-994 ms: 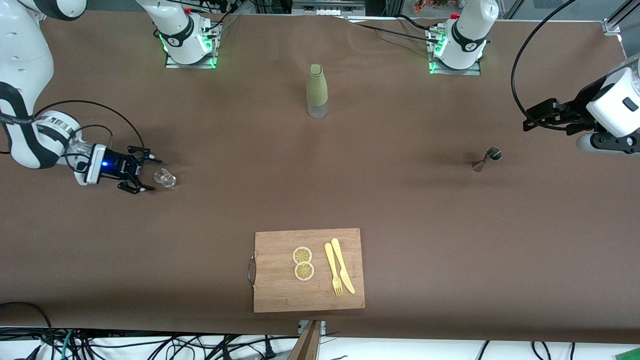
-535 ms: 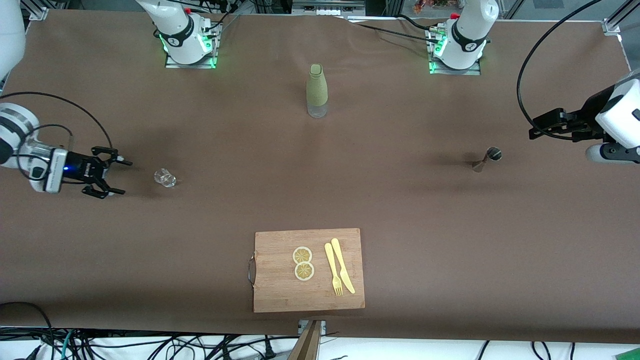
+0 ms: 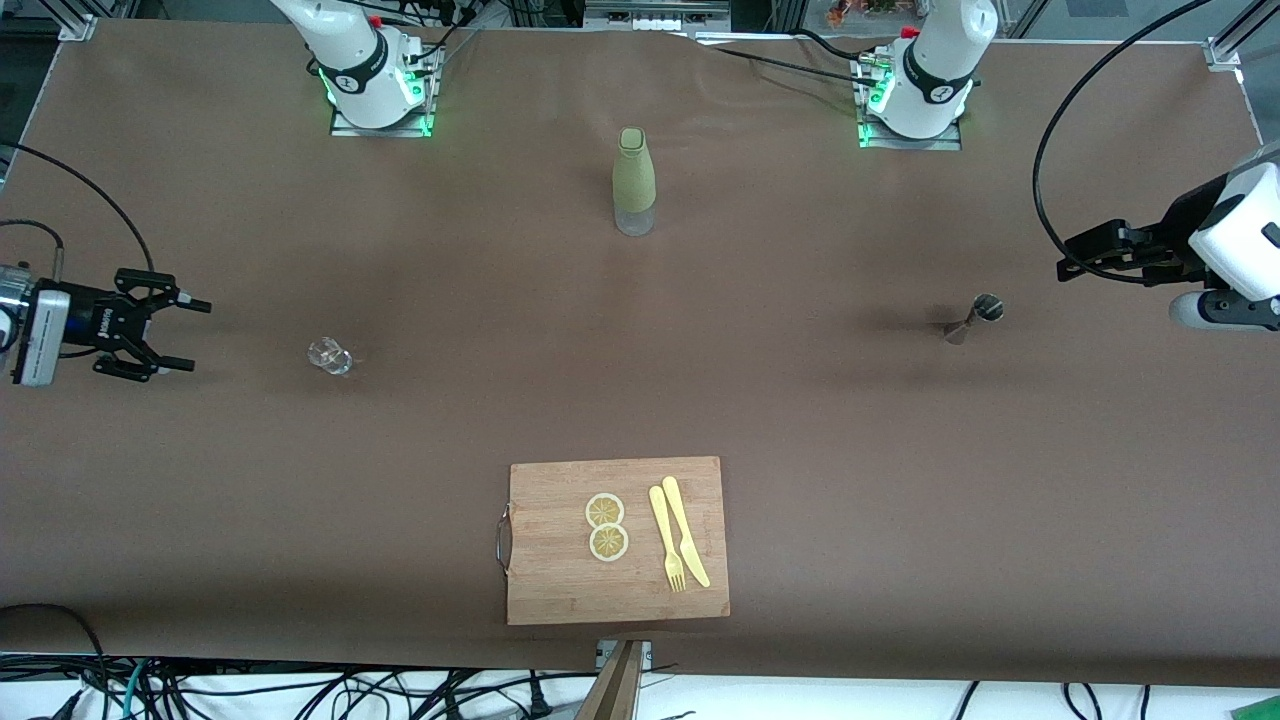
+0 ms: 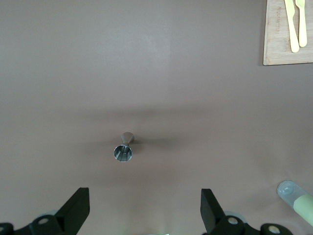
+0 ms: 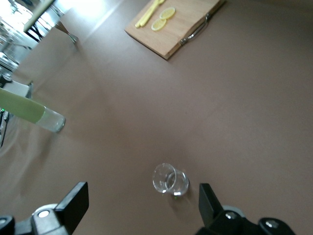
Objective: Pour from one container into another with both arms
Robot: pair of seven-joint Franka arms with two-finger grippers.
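Note:
A small clear glass (image 3: pixel 329 356) (image 5: pixel 170 179) stands on the brown table toward the right arm's end. My right gripper (image 3: pixel 182 335) (image 5: pixel 142 203) is open and empty, apart from the glass, out at the table's edge. A small metal jigger (image 3: pixel 973 319) (image 4: pixel 124 148) stands toward the left arm's end. My left gripper (image 3: pixel 1070 257) (image 4: pixel 145 208) is open and empty, hanging beside the jigger toward the table's end. A green bottle with a clear base (image 3: pixel 634 181) (image 5: pixel 30 111) (image 4: pixel 298 199) stands upright in the middle, close to the robots' bases.
A wooden cutting board (image 3: pixel 560 580) lies near the front edge with two lemon slices (image 3: pixel 606 526), a yellow fork (image 3: pixel 667 554) and a yellow knife (image 3: pixel 685 544) on it. Cables hang along the front edge.
My right gripper has let the glass stand and drawn away from it toward the table's end. My left gripper has drifted slightly away from the jigger.

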